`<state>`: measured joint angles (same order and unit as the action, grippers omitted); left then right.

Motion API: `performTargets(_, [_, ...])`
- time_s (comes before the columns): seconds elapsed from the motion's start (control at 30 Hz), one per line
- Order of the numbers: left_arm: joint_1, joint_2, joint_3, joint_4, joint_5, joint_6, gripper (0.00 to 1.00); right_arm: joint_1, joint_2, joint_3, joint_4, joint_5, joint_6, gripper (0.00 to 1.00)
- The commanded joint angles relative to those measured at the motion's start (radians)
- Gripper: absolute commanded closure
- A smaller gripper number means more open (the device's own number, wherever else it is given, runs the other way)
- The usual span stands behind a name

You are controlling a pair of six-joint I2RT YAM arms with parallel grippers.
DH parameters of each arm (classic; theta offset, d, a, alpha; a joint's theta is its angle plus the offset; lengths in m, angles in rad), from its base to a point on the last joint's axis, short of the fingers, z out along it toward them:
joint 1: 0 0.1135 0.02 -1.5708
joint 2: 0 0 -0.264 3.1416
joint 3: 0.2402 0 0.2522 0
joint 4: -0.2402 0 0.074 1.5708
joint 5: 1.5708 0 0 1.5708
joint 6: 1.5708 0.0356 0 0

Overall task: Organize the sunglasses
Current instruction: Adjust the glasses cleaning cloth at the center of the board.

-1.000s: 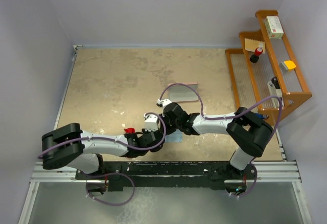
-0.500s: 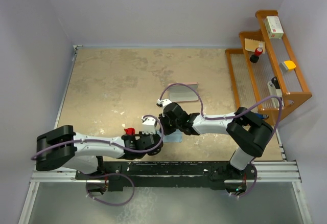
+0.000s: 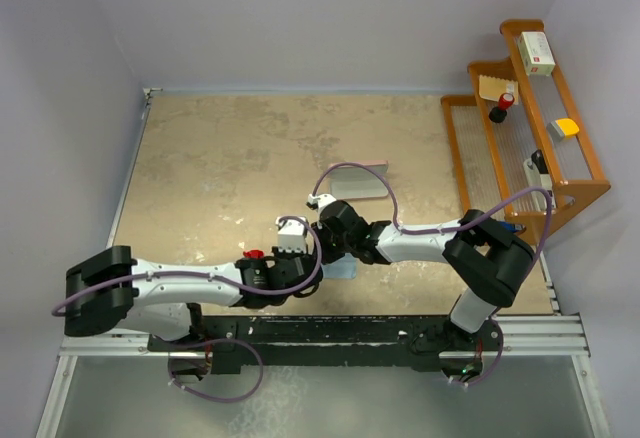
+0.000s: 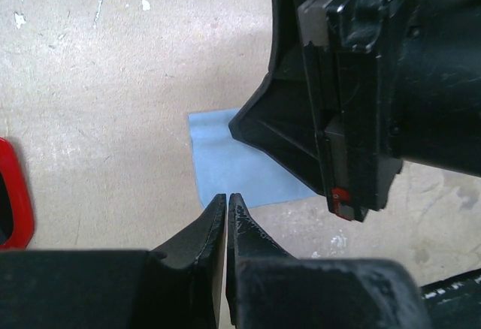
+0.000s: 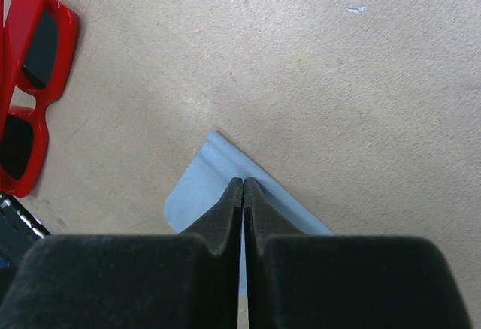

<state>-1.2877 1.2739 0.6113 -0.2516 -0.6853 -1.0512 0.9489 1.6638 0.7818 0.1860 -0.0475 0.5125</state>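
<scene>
Closest to the bases, the left end effector (image 4: 227,207) is clenched right at the near edge of the blue cloth (image 4: 233,160). I can't see any fabric between the tips, so I'd call it closed on nothing.

The right end effector (image 5: 242,186) is clenched too. Its tips sit on the cloth where the edge curls up, so my guess is it's pinching the fabric.

The sunglasses (image 5: 26,89) lie flat on the tabletop (image 3: 230,158), just off to the left of both end effectors and clear of the cloth. From the right wrist, their long axis runs roughly the same way the fingers point. The left arm is plainly the nearer one, so a grab from that side looks easiest.

Farther back is the pink case (image 3: 357,181), well apart from the glasses, and the wooden rack (image 3: 560,168) sits far right.
</scene>
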Motion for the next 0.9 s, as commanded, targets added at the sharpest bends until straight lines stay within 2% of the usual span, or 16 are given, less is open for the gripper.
performTargets(0.0, [0.005,0.053,0.021,0.075,-0.010,0.026,1.00,0.003,0.000,0.018,-0.005,0.003,-0.008,1.00])
performTargets(0.17, [0.005,0.062,0.014,0.093,-0.004,0.017,1.00,0.003,-0.011,0.021,-0.005,0.005,-0.013,1.00])
performTargets(0.4, [0.011,-0.022,0.053,-0.016,-0.053,0.016,1.00,0.003,-0.072,0.042,-0.039,0.022,-0.036,0.99])
performTargets(0.6, [0.014,-0.057,0.113,-0.125,-0.041,-0.004,1.00,0.002,-0.152,0.067,-0.091,0.051,-0.040,0.88])
performTargets(0.77, [0.018,-0.018,0.169,-0.228,0.005,-0.020,0.80,0.003,-0.257,0.056,-0.155,0.106,-0.027,0.82])
performTargets(0.87, [0.018,-0.020,0.165,-0.233,0.015,-0.038,0.84,0.003,-0.326,0.013,-0.173,0.130,0.005,0.83])
